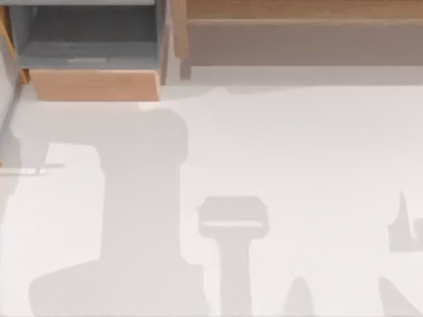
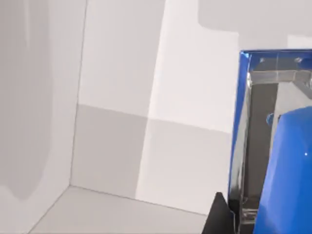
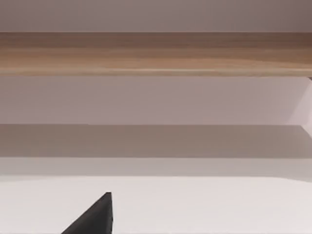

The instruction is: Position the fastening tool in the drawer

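Item: blue tool [image 2: 287,170], riding close at the left gripper.
Grip undeterminable; drawer [image 1: 92,84] sitting open at far left. Advice: centring over the grey floor before releasing.

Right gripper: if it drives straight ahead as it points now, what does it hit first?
Likely the shelf unit. In the right wrist view, beyond a dark fingertip, bare table runs up to it with nothing between. Depth is unclear.
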